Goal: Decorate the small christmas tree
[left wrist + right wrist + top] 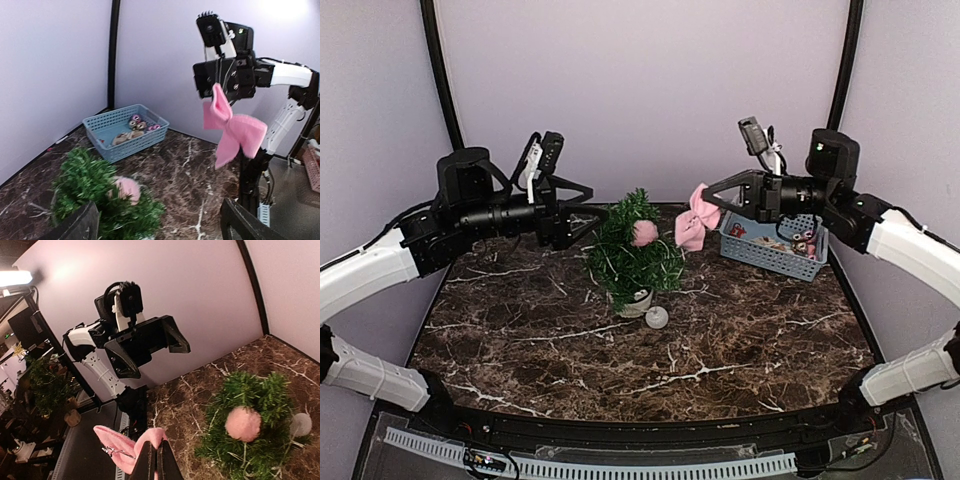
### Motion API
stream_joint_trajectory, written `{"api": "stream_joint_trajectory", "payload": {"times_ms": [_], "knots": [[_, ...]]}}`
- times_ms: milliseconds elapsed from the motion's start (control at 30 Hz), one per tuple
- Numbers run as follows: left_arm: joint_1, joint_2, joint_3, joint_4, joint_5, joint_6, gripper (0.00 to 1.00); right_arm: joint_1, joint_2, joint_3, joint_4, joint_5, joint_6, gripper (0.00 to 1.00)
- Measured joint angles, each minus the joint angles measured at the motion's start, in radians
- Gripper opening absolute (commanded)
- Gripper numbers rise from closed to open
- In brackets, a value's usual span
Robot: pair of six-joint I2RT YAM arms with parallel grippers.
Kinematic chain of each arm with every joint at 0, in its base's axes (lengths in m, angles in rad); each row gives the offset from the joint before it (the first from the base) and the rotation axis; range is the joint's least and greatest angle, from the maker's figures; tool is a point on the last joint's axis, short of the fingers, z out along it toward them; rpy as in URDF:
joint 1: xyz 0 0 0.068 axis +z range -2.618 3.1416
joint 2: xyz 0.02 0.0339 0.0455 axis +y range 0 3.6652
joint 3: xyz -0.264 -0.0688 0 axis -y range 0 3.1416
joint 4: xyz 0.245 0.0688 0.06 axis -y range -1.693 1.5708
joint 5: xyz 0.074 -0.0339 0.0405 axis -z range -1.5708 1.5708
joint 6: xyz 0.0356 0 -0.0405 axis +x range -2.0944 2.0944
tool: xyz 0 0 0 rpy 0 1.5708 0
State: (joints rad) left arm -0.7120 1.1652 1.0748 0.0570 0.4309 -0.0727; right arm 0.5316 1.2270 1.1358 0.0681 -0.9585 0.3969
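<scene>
Arms level, facing: the right gripper (708, 192) pinches a pink fabric bow (692, 222); the left gripper (592, 203) gapes wide. A bushy green fir (632, 250) stands between.

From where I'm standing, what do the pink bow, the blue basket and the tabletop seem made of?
Pink bow: soft, fuzzy matte fabric, probably fleece or felt; its tails hang limp. Blue basket: likely moulded plastic, with regular lattice walls and a smooth rim. Tabletop: dark brown marble look, white veins, slight sheen; real stone or printed laminate, I can't tell.
</scene>
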Motion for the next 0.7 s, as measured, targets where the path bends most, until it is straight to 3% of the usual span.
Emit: {"api": "stream_joint_trajectory", "payload": {"times_ms": [267, 700], "knots": [[-0.074, 0.055, 0.049, 0.066, 0.064, -0.131, 0.80, 0.155, 0.127, 0.056, 0.028, -0.091, -0.010, 0.00], [-0.122, 0.194, 0.146, 0.006, 0.131, -0.311, 0.81, 0.252, 0.231, 0.255, -0.219, 0.078, -0.230, 0.00]]}}
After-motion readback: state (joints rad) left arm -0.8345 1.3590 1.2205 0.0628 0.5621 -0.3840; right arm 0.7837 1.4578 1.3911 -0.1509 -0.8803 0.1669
